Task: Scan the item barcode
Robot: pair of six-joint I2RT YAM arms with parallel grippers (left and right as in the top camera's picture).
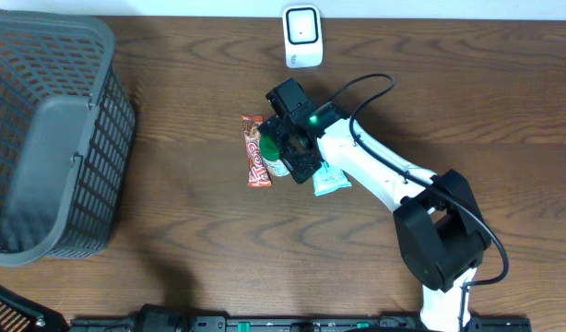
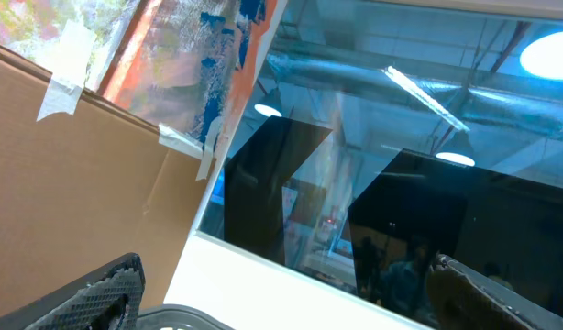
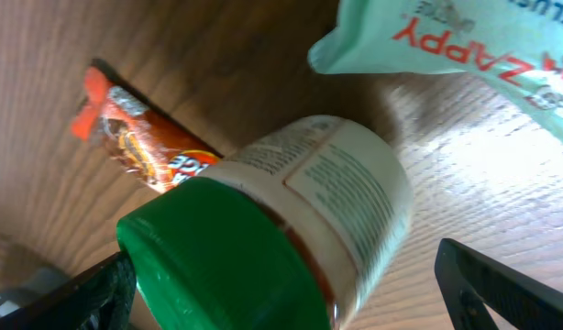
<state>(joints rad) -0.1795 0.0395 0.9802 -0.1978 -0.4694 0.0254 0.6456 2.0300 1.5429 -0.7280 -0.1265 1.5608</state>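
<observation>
Overhead: on the dark wooden surface (image 1: 172, 231), the right arm's end effector (image 1: 288, 148) sits over the task item at frame centre. The item is a white-labelled jar with a green lid (image 1: 272, 148), and it looks to be lying on its side.

Right wrist view: the jaws are fully spread, one on either side of the jar, and as far as I can tell nothing is gripped. The left end effector (image 2: 291, 289) is also wide open and empty, pointed up at ceiling and window.

Step in hand, my read, is grasping the jar.
- Close square across the label body, not the lid; it's round, so an off-centre grip may let it roll out.
- I can't spot the barcode in these views, so keep as much label uncovered as possible.

Surroundings:
- The grey plastic mesh basket (image 1: 43, 138) at frame left is well apart and no issue.
- The white box-shaped scanner (image 1: 302, 35) is at top centre, and the path up-frame looks open.
- The mint-green pouch (image 1: 331, 180) is just beside the jar, lower right.
- The red-orange candy bar wrapper (image 1: 255, 150) is against the jar's left side.
- Both wrappers sit close to the fingers, so either could get pinched or dragged on closing.
</observation>
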